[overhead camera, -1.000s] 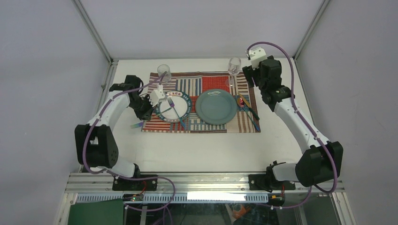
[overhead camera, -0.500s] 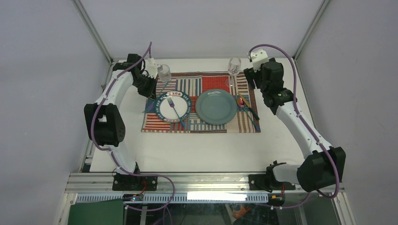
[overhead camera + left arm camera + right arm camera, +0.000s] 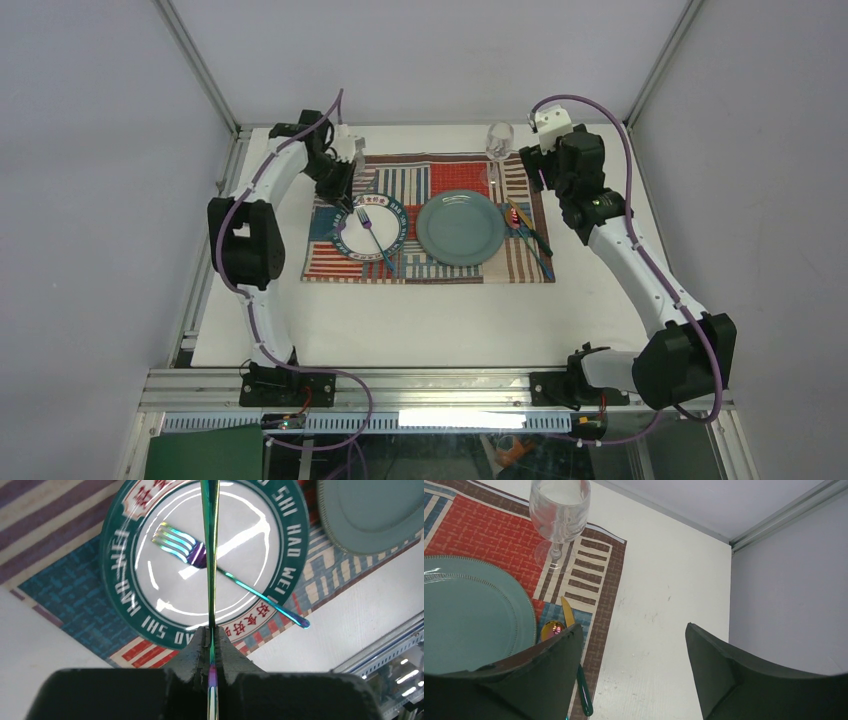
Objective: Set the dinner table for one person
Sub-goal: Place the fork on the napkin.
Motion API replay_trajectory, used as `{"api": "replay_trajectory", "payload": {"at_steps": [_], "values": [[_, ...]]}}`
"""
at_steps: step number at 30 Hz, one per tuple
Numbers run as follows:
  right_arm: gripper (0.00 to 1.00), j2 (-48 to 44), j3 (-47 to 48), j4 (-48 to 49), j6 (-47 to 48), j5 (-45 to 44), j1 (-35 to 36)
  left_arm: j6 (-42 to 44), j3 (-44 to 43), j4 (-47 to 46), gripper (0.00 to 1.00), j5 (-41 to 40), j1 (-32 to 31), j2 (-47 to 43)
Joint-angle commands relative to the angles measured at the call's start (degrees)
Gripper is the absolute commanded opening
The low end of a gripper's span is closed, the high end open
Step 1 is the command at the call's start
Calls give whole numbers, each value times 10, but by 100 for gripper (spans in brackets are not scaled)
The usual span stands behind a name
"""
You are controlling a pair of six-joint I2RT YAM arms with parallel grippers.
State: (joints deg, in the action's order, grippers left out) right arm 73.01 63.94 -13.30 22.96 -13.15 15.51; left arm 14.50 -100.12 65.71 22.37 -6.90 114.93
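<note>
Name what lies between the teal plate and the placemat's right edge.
A gold-bladed knife and an iridescent spoon lie there on the placemat, clearest in the right wrist view.

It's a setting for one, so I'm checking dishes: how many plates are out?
2. A white plate with a green lettered rim lies on the placemat's left half, a fork across it. A plain teal plate lies just right of it, mid-placemat. None appears hidden.

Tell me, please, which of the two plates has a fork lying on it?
The white plate with the green lettered rim, left of the plain teal plate.
</note>
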Motion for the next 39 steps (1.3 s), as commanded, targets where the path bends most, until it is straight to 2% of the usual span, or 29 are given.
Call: {"api": "replay_trajectory", "payload": {"at_steps": [1, 5, 12, 20, 29, 39], "values": [[78, -22, 4, 23, -7, 7, -5, -28, -51, -11, 0, 1, -44, 15], [77, -16, 9, 18, -10, 11, -5, -35, -86, -18, 0, -27, -73, 57], [77, -25, -4, 27, -8, 10, -6, -56, -125, -28, 0, -32, -85, 106], [77, -25, -5, 28, -10, 14, -7, -65, -135, -42, 0, -52, -87, 118], [77, -28, -1, 22, -14, 31, -7, -70, -96, -39, 0, -102, -85, 61], [77, -37, -3, 20, -18, 43, -7, -85, -132, -33, 0, -100, -86, 133]]}}
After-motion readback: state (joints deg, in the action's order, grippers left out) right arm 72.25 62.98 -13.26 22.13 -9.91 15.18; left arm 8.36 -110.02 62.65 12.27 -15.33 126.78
